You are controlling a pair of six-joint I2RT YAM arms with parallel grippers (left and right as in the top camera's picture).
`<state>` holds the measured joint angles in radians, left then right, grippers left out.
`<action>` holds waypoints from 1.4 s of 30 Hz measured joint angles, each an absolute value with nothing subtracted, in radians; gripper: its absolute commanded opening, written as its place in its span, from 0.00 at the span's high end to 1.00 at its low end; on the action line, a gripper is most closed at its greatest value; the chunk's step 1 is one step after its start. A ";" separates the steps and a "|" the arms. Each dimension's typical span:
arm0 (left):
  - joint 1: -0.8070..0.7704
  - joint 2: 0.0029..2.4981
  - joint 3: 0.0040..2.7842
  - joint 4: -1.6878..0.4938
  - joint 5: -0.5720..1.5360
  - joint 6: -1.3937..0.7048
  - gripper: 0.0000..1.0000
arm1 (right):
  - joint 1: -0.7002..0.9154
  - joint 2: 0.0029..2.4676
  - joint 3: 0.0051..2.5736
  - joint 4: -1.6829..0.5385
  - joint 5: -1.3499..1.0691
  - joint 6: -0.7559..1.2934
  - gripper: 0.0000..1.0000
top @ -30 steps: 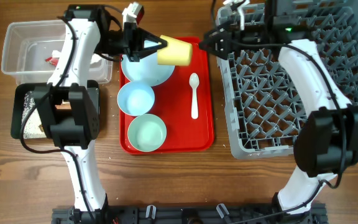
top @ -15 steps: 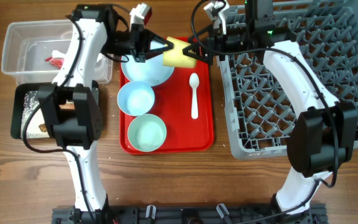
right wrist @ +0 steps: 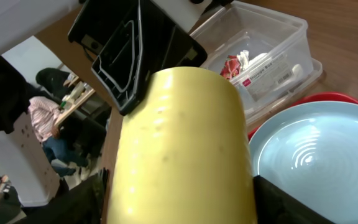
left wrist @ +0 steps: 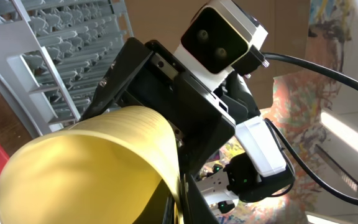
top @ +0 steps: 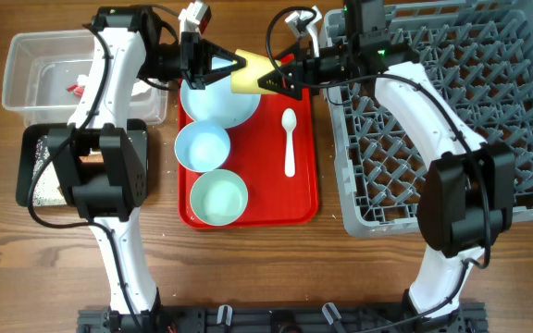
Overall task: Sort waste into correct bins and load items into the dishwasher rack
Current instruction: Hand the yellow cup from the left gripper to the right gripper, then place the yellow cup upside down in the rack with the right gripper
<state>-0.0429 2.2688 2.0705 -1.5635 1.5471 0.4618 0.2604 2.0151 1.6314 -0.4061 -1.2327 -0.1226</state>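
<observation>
Over the plate (top: 218, 106): left gripper (top: 237, 63) clamps yellow cup (top: 251, 74), right gripper (top: 269, 80) straddles it, grip unclear; you close right next.

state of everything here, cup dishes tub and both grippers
yellow cup, sideways in the air above the blue plate's edge
left gripper, jaws shut on the cup's wall
right gripper, jaws either side of cup, contact unclear
blue plate, flat on red tray
light blue bowl, upright, empty
mint green bowl, upright, empty
white spoon, lying flat on tray
clear tub, open, holding paper scraps
</observation>
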 measured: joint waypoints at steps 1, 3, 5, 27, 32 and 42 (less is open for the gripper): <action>-0.043 2.269 2.070 -1.563 1.551 0.462 0.96 | 0.260 2.015 1.631 -0.397 -1.233 -0.117 0.30; -0.043 2.269 2.070 -1.563 1.558 0.462 0.96 | 0.259 2.015 1.631 -0.378 -1.231 -0.105 0.37; -0.043 2.269 2.071 -1.563 1.559 0.462 0.96 | 0.260 2.015 1.631 -0.373 -1.231 -0.095 0.43; -0.043 2.269 2.072 -1.559 1.554 0.459 0.76 | 0.195 2.015 1.631 -0.373 -1.238 -0.004 0.52; -0.043 2.270 2.072 -1.560 1.546 0.458 0.77 | 0.126 2.016 1.631 -0.487 -1.091 0.012 0.52; -0.043 2.270 2.072 -1.555 1.346 0.459 0.75 | 0.060 1.808 1.644 -0.889 -0.583 0.030 0.49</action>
<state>-0.0429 2.2704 2.0724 -1.5547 1.3457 0.4587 0.0601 1.8084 1.6440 -0.8886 -0.5831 0.0299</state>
